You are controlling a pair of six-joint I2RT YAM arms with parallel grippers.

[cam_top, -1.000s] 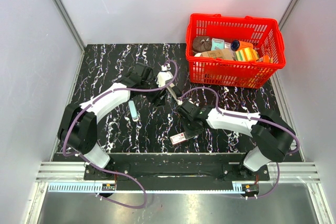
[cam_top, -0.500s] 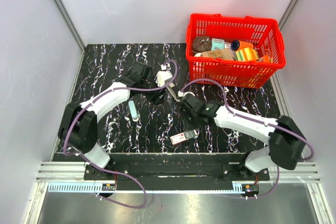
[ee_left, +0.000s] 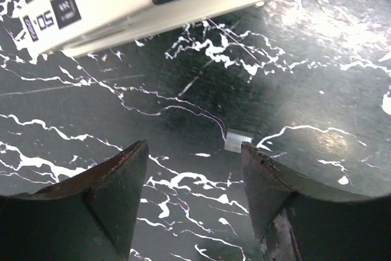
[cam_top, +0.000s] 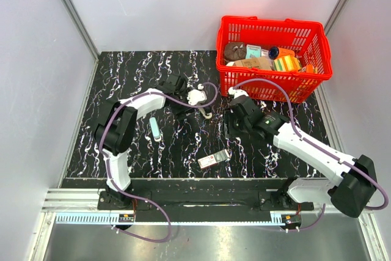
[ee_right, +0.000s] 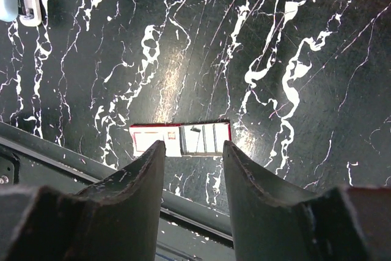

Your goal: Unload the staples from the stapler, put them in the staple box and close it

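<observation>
Box with a red-white label [cam_top: 214, 159] lies nearest your arm bases, flat on the dark marbled surface [cam_top: 122, 71]. Your right tool [ee_right: 193, 148] is raised clear of it, parted wide and holding nothing; the box shows through the gap in the wrist view. To the left lies the pale blue-white stick [cam_top: 154, 129]. Farther in, your left tool [ee_left: 192, 151] is spread wide and empty too, with a small silvery piece [ee_left: 238, 140] on the surface just past its tips. You can pick out the stapler in the left wrist view. Farthest back, on the right, stands the red basket [cam_top: 263, 87].
</observation>
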